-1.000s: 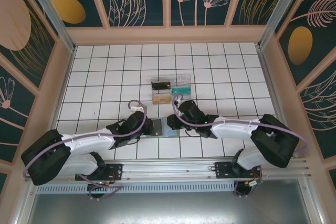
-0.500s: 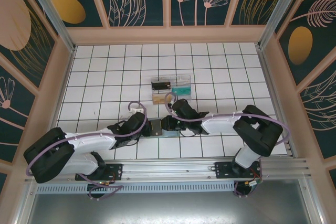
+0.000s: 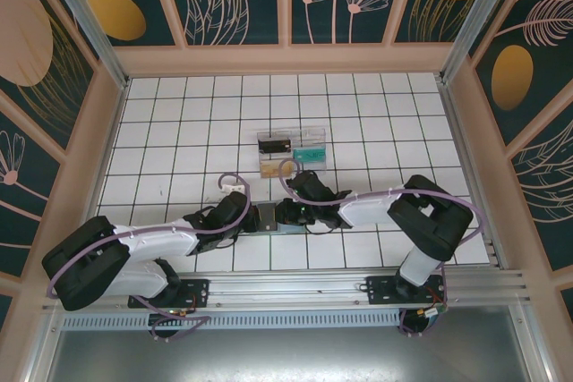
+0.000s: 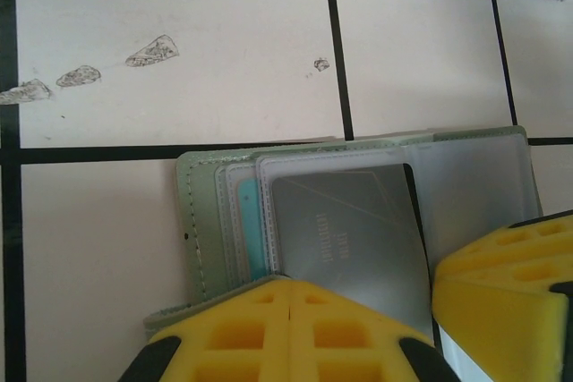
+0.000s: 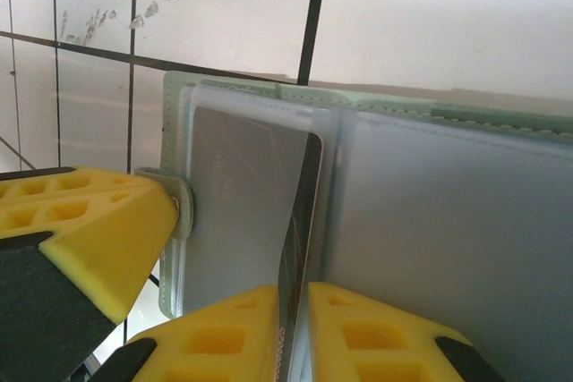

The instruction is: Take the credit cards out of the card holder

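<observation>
Card [image 5: 242, 176] apparently between right gripper [image 5: 294, 333] pads

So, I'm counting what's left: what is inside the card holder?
In the card holder, a grey card shows at the front among clear sleeves, with a teal card edging out behind it. Yellow fingers cover the lower part, so any other cards are hidden.

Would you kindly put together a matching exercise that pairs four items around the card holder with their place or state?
Things:
1. card holder
2. grey card
3. teal card
4. clear tray

Place or state:
A. only a thin edge showing
B. standing apart, farther back
C. lying open, pale green border
D. its edge between the open fingers of the right gripper

Pairs: 1-C, 2-D, 3-A, 4-B
</observation>
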Tool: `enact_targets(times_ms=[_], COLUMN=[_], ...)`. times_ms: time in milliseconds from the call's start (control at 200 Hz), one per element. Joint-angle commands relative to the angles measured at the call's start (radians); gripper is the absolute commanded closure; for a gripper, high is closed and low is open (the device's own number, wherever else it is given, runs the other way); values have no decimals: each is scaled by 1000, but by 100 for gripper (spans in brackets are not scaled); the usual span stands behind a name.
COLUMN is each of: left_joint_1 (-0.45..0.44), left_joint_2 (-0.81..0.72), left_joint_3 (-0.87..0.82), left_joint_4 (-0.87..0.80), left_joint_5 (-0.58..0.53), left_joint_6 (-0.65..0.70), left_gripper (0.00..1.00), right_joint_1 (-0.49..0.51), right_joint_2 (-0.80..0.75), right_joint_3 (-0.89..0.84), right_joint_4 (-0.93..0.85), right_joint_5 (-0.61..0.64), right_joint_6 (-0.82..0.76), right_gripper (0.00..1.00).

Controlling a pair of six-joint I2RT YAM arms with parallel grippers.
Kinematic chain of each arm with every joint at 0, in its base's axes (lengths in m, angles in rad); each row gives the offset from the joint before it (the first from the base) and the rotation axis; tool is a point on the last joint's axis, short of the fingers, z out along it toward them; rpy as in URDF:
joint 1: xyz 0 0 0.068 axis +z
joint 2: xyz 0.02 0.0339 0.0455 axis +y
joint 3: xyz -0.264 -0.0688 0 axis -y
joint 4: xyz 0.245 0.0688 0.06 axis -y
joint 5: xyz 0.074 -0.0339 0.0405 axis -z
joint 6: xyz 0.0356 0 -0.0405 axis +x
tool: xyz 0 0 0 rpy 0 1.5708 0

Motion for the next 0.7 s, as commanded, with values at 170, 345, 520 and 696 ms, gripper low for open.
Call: enact_targets(times_ms=[170,345,520,696], left_joint_1=[5,5,4,5], left_joint_2=[21,7,16,36], left_joint_3=[-39,-43,-36,-26], left_joint_4=[0,-11,-38,-63], left_joint_5=[49,38,17,0], left_joint_6=[-8,-9,-11,-13], left_gripper=[99,100,100,100], right_joint_1=[-3,-5,-13,-26], right_joint_2=[32,25,12,-10], right_joint_3=[30,21,1,-30], right_joint_4=[1,0,6,14], right_joint_5=[-30,-25,-21,-14], right_joint_6=[24,33,39,54], right_gripper=[83,91,100,100])
